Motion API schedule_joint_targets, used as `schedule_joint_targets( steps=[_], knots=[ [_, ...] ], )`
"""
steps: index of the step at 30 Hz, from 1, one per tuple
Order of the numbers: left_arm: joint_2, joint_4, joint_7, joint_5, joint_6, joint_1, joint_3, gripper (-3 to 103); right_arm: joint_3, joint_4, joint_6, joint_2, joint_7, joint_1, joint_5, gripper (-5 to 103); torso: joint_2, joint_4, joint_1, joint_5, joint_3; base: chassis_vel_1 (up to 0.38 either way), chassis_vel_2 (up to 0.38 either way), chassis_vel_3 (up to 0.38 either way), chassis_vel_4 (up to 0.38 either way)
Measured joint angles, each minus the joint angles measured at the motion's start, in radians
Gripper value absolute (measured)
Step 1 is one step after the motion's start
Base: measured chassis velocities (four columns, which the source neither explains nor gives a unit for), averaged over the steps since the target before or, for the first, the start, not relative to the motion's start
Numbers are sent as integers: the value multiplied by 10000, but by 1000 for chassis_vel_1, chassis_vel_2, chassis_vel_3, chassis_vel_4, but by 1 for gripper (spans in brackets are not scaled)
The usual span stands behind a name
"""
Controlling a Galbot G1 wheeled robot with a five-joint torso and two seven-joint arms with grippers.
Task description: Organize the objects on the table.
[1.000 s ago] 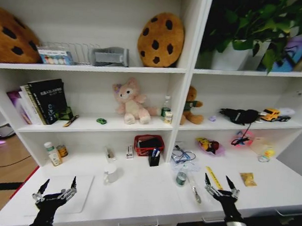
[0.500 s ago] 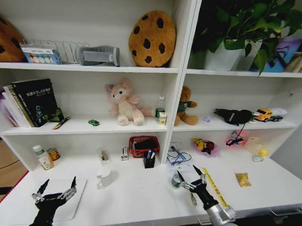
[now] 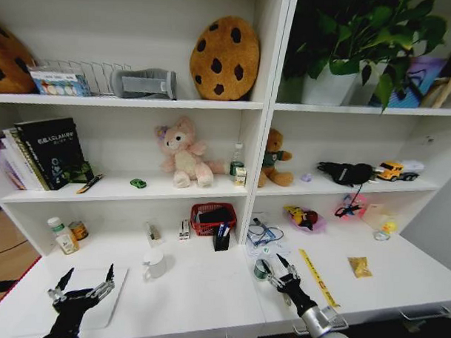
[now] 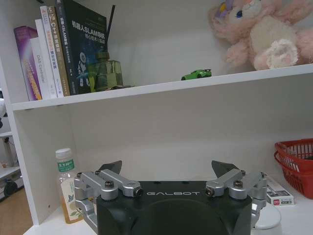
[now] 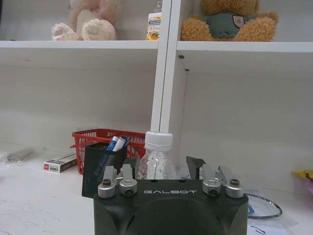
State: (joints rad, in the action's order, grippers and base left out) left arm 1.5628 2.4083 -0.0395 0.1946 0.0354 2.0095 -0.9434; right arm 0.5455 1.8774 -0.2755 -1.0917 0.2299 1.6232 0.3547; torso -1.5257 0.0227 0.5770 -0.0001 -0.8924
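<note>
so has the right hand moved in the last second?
Yes. The right hand has swung in toward the left, from beside the yellow ruler to the clear bottle, which stands between its open fingers.

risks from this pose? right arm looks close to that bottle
1. The right gripper, open, straddles the clear bottle from the front; the bottle looks light and upright, so a nudge could tip it toward the black pen cup and red basket.
2. A yellow ruler and loose cables lie beside that gripper and could snag or get swept along.
3. The left gripper hangs open over the flat white board; a drop could scratch it.
</note>
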Motion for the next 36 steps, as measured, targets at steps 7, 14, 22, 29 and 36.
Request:
schedule_joint_targets(
  steps=[7,14,22,29,36],
  knots=[
    [0,0,0,0,0,0,0,100,6,43,53,64,38,-85,177,25,1,1,0,0,0,0,0,0,0],
    [0,0,0,0,0,0,0,100,64,166,53,22,89,35,275,4,0,0,0,1,0,0,0,0,0],
    [0,0,0,0,0,0,0,100,178,362,-82,-98,212,174,244,7,0,0,0,1,0,0,0,0,0],
    [0,0,0,0,0,0,0,100,134,347,-84,-86,147,86,247,27,0,0,-1,1,0,0,0,0,0],
    [0,0,0,0,0,0,0,100,75,194,-49,47,-51,-142,248,54,0,2,0,2,0,0,0,0,0]
  ],
)
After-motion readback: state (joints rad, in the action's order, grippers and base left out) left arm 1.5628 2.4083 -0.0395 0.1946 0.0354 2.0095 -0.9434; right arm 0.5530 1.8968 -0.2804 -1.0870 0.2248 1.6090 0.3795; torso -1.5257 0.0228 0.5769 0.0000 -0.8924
